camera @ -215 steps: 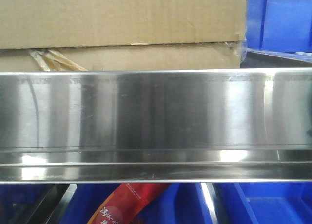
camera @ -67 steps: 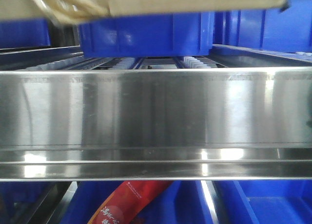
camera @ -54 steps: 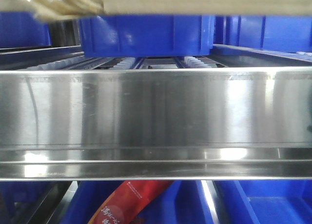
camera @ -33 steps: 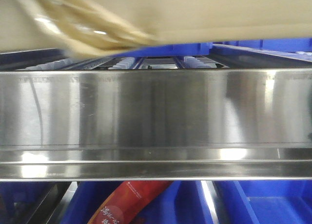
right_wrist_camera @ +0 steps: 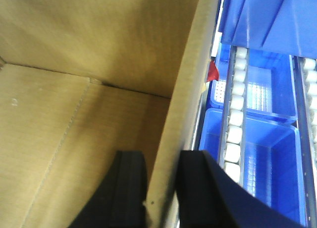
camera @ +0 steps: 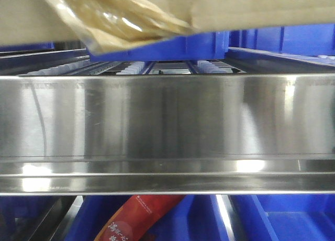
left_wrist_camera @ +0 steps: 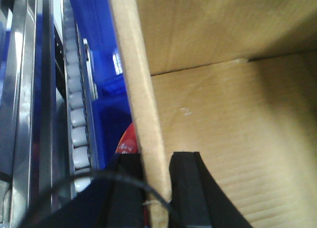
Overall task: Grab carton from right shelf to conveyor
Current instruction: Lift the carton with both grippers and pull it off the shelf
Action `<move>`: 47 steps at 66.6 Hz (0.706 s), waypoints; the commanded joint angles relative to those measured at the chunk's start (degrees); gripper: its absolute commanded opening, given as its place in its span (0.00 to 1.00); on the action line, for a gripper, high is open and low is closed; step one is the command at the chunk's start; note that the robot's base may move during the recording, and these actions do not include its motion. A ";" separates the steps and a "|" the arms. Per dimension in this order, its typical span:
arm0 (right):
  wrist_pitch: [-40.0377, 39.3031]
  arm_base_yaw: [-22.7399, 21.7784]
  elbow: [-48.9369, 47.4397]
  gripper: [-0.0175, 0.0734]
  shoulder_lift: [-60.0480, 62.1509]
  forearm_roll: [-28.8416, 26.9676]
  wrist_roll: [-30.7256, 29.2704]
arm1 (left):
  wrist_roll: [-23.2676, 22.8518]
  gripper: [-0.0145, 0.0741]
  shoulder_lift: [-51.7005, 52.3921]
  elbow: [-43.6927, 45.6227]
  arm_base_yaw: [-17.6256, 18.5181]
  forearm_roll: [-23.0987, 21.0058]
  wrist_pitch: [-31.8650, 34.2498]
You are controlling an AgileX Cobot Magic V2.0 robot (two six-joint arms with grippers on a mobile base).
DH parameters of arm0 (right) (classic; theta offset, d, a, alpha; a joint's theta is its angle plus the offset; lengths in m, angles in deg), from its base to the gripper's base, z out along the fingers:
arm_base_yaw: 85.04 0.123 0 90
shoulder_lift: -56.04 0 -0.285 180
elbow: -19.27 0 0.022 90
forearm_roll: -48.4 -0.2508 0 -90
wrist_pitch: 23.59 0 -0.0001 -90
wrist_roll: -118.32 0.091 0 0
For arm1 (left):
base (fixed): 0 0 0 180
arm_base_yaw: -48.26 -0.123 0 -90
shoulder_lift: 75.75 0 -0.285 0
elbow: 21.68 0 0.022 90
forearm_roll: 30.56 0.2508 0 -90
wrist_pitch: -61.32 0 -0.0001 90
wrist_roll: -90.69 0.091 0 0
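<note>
- We see the right shelf (camera: 167,120) filling the front view, its wide steel rail running straight across, with grey rollers (left_wrist_camera: 79,124) behind it.
- The carton (camera: 261,8) hangs high above that rail, clear of the rollers, in front of blue bins (right_wrist_camera: 267,143).
- Our left pincer (left_wrist_camera: 156,161) is narrowly parted and clamped on a carton side wall, one finger inside and one outside.
- Our right pincer (right_wrist_camera: 161,158) pinches a side wall likewise.
- Ragged yellowish tape (camera: 115,18) dangles from the carton's lower edge.

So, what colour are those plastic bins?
The plastic bins are bright blue, clearest in right wrist view.
</note>
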 commanded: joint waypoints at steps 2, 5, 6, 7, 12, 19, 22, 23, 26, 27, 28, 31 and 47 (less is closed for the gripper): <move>-3.31 0.35 -0.10 0.12 -0.05 -2.34 -0.53 | 0.32 0.14 0.83 1.38 0.75 -1.80 2.96; -3.31 0.35 -0.10 0.12 -0.05 -2.34 -0.53 | 0.32 0.14 0.83 1.38 0.75 -1.48 2.96; -3.31 0.35 -0.10 0.12 -0.05 -2.34 -0.53 | 0.32 0.14 0.83 1.38 0.75 -1.21 2.96; -3.31 0.35 -0.10 0.12 -0.05 -2.34 -0.53 | 0.32 0.14 0.83 1.38 0.75 -0.86 2.96; -3.31 0.35 -0.10 0.12 -0.05 -2.34 -0.53 | 0.32 0.14 0.83 1.38 0.75 0.10 2.96; -3.31 0.35 -0.10 0.12 -0.05 -2.34 -0.53 | 0.32 0.14 0.83 1.38 0.75 0.58 2.96; -3.31 0.35 -0.10 0.12 -0.05 -2.34 -0.53 | 0.32 0.14 0.83 1.38 0.75 0.57 2.96; -3.31 0.35 -0.10 0.12 -0.05 -2.34 -0.53 | 0.32 0.14 0.83 1.38 0.75 0.57 2.96; -3.31 0.35 -0.10 0.12 -0.05 -2.34 -0.53 | 0.32 0.14 0.83 1.38 0.75 0.57 2.96; -3.31 0.35 -0.10 0.12 -0.05 -2.34 -0.53 | 0.32 0.14 0.83 1.38 0.75 0.57 2.96; -3.31 0.35 -0.10 0.12 -0.05 -2.34 -0.53 | 0.32 0.14 0.83 1.38 0.75 0.57 2.96; -3.31 0.35 -0.10 0.12 -0.05 -2.34 -0.53 | 0.32 0.14 0.83 1.38 0.75 0.57 2.96; -5.01 0.35 -0.10 0.12 -0.05 -2.34 -0.53 | 0.32 0.14 0.83 1.38 0.75 0.57 2.96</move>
